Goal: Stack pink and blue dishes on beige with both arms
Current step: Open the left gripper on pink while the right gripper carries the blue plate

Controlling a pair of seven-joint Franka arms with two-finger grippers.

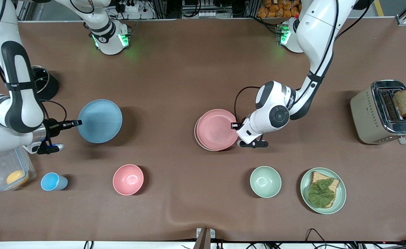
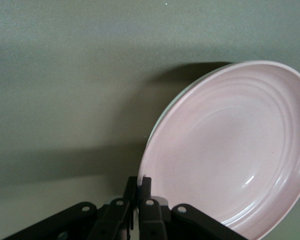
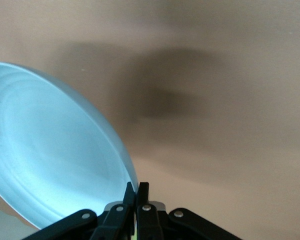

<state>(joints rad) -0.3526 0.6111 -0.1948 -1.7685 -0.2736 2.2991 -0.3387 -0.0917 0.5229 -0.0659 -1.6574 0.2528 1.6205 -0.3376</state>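
Observation:
The pink plate (image 1: 216, 129) lies over the beige plate (image 1: 196, 137), which shows only as a thin cream rim at the edge toward the right arm's end. My left gripper (image 1: 233, 125) is shut on the pink plate's rim. In the left wrist view the pink plate (image 2: 235, 150) tilts up from the left gripper (image 2: 142, 182). The light blue plate (image 1: 100, 121) hangs above the table toward the right arm's end, with my right gripper (image 1: 78, 122) shut on its rim. The right wrist view shows the blue plate (image 3: 50, 155) pinched by the right gripper (image 3: 136, 189).
Nearer the front camera stand a blue cup (image 1: 53, 181), a deep pink bowl (image 1: 128, 179), a pale green bowl (image 1: 265, 181) and a green plate with bread (image 1: 323, 190). A toaster (image 1: 384, 111) sits at the left arm's end, a clear container (image 1: 9, 171) at the right arm's.

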